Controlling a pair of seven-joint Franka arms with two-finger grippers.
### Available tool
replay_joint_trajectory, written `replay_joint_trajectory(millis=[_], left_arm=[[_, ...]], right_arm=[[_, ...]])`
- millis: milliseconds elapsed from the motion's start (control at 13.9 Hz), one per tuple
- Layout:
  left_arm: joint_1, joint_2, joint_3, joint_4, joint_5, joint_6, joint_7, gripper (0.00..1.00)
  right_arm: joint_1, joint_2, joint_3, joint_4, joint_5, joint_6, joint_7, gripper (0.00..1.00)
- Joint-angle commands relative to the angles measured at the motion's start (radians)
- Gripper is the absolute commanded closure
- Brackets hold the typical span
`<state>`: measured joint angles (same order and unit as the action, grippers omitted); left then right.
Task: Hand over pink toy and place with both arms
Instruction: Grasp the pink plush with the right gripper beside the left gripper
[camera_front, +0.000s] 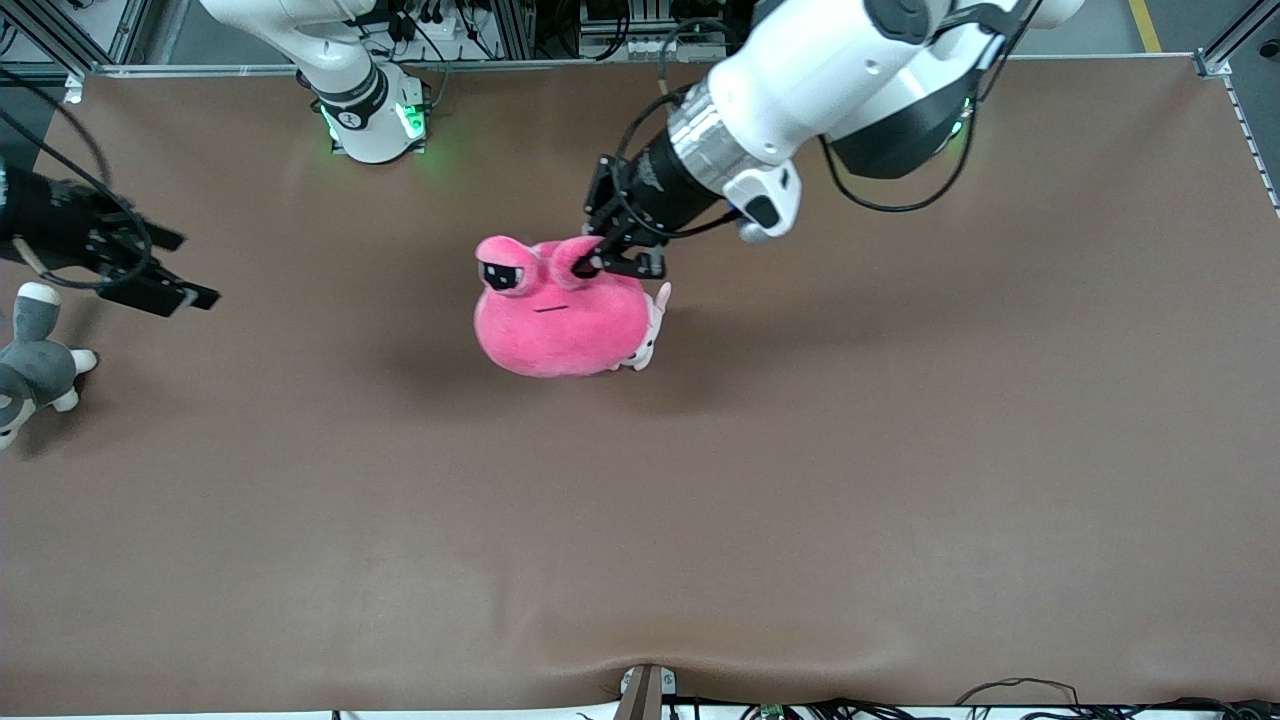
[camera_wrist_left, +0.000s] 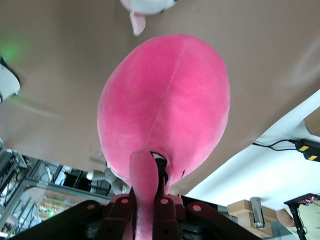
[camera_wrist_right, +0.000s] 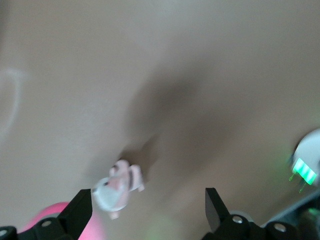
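The pink toy (camera_front: 560, 315), a hot-pink round plush with two bulging black eyes, hangs over the middle of the table. My left gripper (camera_front: 612, 258) is shut on one of its eye stalks and holds it up; in the left wrist view the toy (camera_wrist_left: 165, 105) hangs from the gripper (camera_wrist_left: 147, 210), with the stalk pinched between the fingers. My right gripper (camera_front: 160, 275) is open and empty in the air at the right arm's end of the table. In the right wrist view its fingers (camera_wrist_right: 77, 212) stand wide apart, and a corner of the pink toy (camera_wrist_right: 55, 212) shows.
A small pale pink-and-white puppy plush (camera_front: 652, 325) lies on the table, partly hidden by the pink toy; it also shows in the right wrist view (camera_wrist_right: 117, 190). A grey-and-white plush animal (camera_front: 30, 365) lies at the right arm's end of the brown table (camera_front: 800, 500).
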<state>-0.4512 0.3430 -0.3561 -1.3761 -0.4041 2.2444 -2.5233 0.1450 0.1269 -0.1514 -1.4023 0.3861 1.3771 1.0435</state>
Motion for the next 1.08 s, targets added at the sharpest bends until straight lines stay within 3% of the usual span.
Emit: replay_joint_trajectory(millis=[0, 361, 721, 793, 865, 938, 1010], left_arm=[[-0.023, 0.051, 0.002, 0.045, -0.018, 0.055, -0.040, 1.00], [-0.070, 0.083, 0.003, 0.055, -0.018, 0.124, -0.071, 1.00], [-0.084, 0.082, 0.003, 0.055, -0.016, 0.124, -0.078, 1.00], [-0.084, 0.082, 0.003, 0.055, -0.016, 0.124, -0.078, 1.00], [-0.084, 0.082, 0.003, 0.054, -0.016, 0.124, -0.078, 1.00], [-0.083, 0.080, 0.003, 0.054, -0.016, 0.124, -0.078, 1.00], [-0.083, 0.080, 0.003, 0.054, -0.016, 0.123, -0.078, 1.00]], right_arm=[[0.103, 0.017, -0.002, 0.026, 0.088, -0.003, 0.330, 0.00], [0.284, 0.056, -0.004, 0.020, 0.114, 0.131, 0.722, 0.00], [0.363, 0.068, -0.005, -0.006, 0.045, 0.157, 0.771, 0.00], [0.361, 0.066, -0.005, -0.004, 0.027, 0.181, 0.808, 0.10], [0.363, 0.068, -0.007, -0.001, 0.014, 0.221, 0.855, 0.55], [0.361, 0.068, -0.005, 0.000, 0.004, 0.256, 0.901, 0.70], [0.363, 0.068, -0.005, 0.000, -0.010, 0.269, 0.909, 0.95]])
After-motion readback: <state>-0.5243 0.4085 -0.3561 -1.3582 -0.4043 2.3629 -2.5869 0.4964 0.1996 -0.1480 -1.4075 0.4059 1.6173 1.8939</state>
